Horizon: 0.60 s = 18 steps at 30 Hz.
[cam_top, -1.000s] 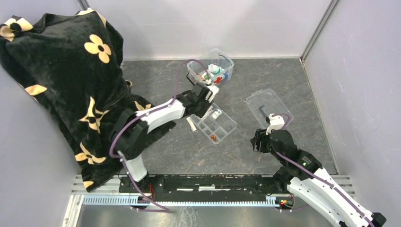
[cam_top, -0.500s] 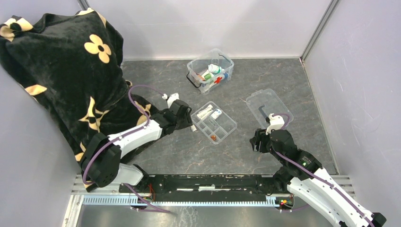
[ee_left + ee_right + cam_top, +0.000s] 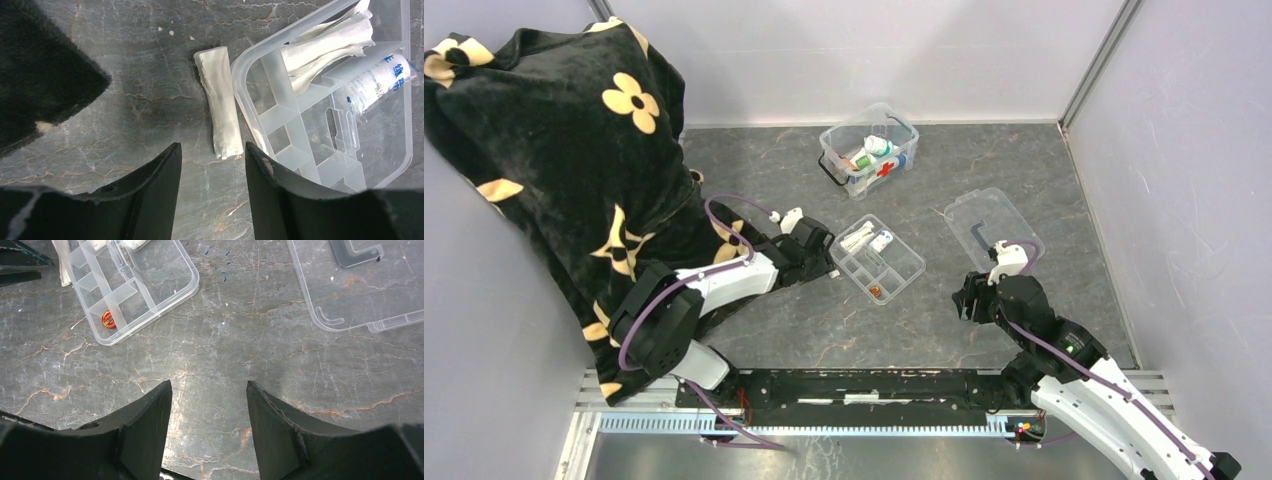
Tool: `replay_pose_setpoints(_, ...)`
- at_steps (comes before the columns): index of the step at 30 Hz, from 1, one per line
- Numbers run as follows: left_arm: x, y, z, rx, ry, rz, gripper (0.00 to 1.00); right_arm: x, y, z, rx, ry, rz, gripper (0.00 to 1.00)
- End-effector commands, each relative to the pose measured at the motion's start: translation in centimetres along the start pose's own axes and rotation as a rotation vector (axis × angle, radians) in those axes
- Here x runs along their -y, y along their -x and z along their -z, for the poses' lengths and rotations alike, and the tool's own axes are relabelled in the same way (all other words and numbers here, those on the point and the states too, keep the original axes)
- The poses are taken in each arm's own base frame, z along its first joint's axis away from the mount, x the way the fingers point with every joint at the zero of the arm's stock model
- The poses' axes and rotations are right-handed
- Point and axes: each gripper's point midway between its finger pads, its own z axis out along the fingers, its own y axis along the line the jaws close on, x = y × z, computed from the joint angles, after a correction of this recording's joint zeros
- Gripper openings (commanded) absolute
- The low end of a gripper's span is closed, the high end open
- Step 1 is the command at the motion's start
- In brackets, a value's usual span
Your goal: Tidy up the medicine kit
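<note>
Far back, medicine kit (image 3: 885, 169) runs near-left to far-right.

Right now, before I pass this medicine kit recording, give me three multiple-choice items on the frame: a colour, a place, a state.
1. The cross on the medicine kit is: A green, B red, C blue.
2. The white packet lies: A on the table beside the divided tray, B inside that tray, C inside the kit.
3. The left gripper is: A shut on the packet, B shut on the tray's rim, C open and empty.

B: the top view shows it red.
A: the left wrist view shows it on marble outside the tray's wall.
C: nothing sits in the gap between its fingers.
</note>
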Motion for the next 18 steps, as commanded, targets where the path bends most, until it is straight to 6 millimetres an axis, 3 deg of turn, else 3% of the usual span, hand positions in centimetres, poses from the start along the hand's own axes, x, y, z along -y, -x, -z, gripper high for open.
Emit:
replay_pose_setpoints(1, 1.8, 1.0, -0.7, 0.027, -0.047, 0.055, 0.55, 0.0, 0.8, 0.3, 0.031, -0.004, -0.018, 0.63)
replay_pose_setpoints(18, 1.0, 1.0, -2.9, 0.016, 0.060, -0.022, 0.51, 0.3, 0.7, 0.4, 0.037, -0.016, -0.021, 0.63)
